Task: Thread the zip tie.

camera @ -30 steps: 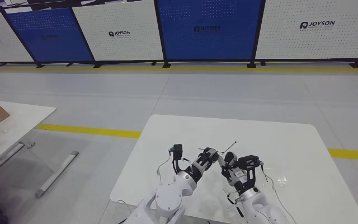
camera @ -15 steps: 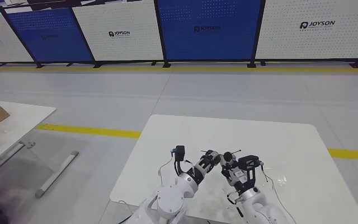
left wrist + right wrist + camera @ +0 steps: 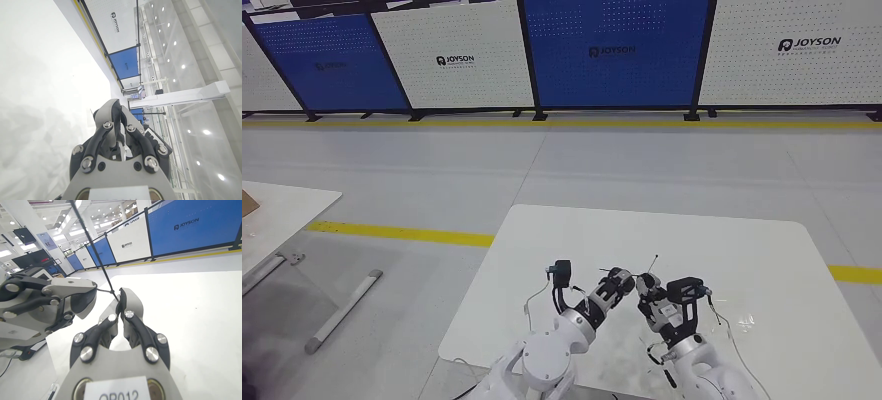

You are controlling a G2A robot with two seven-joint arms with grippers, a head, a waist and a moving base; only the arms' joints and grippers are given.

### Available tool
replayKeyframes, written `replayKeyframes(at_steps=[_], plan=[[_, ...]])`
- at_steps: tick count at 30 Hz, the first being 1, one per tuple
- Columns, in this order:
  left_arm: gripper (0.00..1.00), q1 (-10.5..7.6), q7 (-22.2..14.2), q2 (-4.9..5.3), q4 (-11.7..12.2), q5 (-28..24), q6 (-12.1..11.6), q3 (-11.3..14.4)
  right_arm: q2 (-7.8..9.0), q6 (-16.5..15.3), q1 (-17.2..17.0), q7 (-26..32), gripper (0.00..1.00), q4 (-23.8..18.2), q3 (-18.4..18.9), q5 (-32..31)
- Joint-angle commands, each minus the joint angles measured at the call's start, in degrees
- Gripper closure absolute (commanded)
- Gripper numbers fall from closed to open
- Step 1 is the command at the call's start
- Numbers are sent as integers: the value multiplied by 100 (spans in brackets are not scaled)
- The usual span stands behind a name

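Note:
A thin black zip tie (image 3: 91, 243) is held between both grippers above the near part of the white table (image 3: 742, 260). My right gripper (image 3: 120, 298) is shut on one end, and the long strap rises steeply away from it. A short stretch of the tie branches off near the right fingertips and runs to my left gripper (image 3: 94, 288), which is shut on it. In the top view the left gripper (image 3: 622, 278) and right gripper (image 3: 644, 284) are almost touching, with the zip tie (image 3: 653, 263) poking out beyond them. The left gripper (image 3: 119, 110) has its fingers pressed together.
Thin cables (image 3: 737, 322) lie on the table beside the right arm. Another white table (image 3: 282, 210) stands off to the left across open floor. Blue and white fence panels (image 3: 617, 50) line the far side.
The two grippers have drawn slightly closer together. The strap's free end dipped to the right, then swung back to a steeper angle.

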Motion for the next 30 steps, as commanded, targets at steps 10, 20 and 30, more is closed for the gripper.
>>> replayKeyframes(at_steps=[10,20,30], plan=[[100,5,30,0,15,-58,-109,-6,-4,-30,37,22,100,69,-29,15],[100,-38,97,-6,63,-120,-62,-23,23,-185,-19,-11,68,57,59,48],[100,-28,92,0,77,-67,-26,2,40,-235,-86,-114,69,-39,100,26]])
